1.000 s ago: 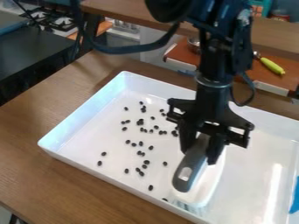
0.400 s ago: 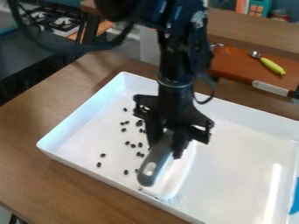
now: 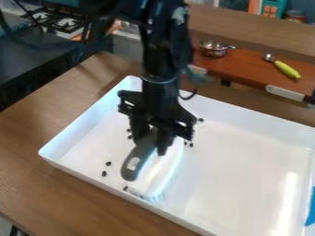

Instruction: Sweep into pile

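"Brush (image 3: 137, 159) where, exactly?"

"In the grip of the claw (image 3: 152, 144), closed around the gray handle. Handle slanted, with the free end pointing toward the near left of the view. White head low inside the white tray (image 3: 246, 159), bristles (image 3: 154, 198) near the front wall. Touching that wall? Can't tell, tbh."

"Lol ok, and the dark bits (image 3: 104, 174)?"

"Kinda scattered around the brush. 2 out to the left, near the front wall, 2 more just left of the claw, 1 by the bristles, 2 close together just right of the brush, and 1 farther back on the right."

"Anything else around?"

"Tray on a brown wooden desk (image 3: 37, 184), with something blue (image 3: 311, 209) at the right edge of the view. Behind, on a reddish-brown surface, a metal pot (image 3: 213, 49) plus a utensil with a yellow-green handle (image 3: 286, 69)."
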### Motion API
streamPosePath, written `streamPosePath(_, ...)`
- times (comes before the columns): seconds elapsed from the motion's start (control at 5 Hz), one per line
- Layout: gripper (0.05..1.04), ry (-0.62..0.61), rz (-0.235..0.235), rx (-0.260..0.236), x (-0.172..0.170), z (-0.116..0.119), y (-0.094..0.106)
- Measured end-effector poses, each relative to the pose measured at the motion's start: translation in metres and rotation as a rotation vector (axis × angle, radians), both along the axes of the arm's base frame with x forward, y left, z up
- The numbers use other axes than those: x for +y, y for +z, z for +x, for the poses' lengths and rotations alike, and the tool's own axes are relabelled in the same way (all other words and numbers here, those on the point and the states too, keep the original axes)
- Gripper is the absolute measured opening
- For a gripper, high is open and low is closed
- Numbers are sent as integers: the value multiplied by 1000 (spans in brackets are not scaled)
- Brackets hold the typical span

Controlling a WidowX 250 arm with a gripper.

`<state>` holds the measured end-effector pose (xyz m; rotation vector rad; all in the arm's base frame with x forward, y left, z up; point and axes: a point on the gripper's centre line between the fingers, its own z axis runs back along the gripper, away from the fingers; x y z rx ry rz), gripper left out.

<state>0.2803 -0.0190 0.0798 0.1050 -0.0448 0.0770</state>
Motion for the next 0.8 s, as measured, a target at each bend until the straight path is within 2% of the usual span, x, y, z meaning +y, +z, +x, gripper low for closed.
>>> streamPosePath(0.4,476,0,38,27,44,-3,-1)
streamPosePath(0.6,476,-7,57,34,63,-12,-1)
streamPosePath(0.8,476,-17,54,52,78,-23,2)
